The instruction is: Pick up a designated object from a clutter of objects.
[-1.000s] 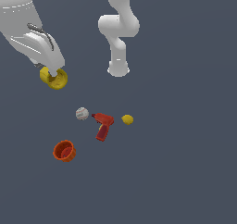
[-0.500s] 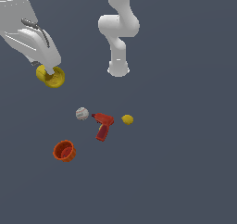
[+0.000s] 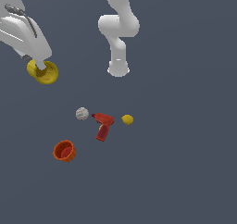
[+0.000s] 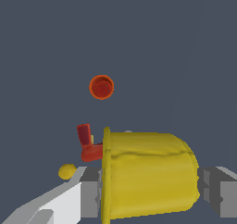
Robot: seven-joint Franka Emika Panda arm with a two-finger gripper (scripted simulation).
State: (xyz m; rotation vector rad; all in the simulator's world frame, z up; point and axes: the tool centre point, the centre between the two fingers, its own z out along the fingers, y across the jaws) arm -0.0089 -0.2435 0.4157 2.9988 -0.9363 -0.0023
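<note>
My fingers (image 4: 90, 197) are pressing in on the yellow cup (image 4: 150, 174) from both sides, spread about as wide as its body; the cup is lying sideways between them in the wrist view, rim facing the left finger. I am grasping nothing else. My gripper (image 3: 40, 66) is holding the cup (image 3: 44, 72) high and well apart from the red toy drill (image 3: 103, 125), toward the exterior view's upper left, clear of the floor as far as I can judge. Risk as I am reading it: the cup wall is thin and round, and is looking slightly dented at the grip line, so too little squeeze or a quick swing could be letting it rotate or slide out, dropping it back among the clutter. The white-grey ball (image 3: 82, 113) is sitting just beside the drill's nose, the little yellow ball (image 3: 127, 120) near its other side, and the orange-red cup (image 3: 64, 150) below, apart from it.
</note>
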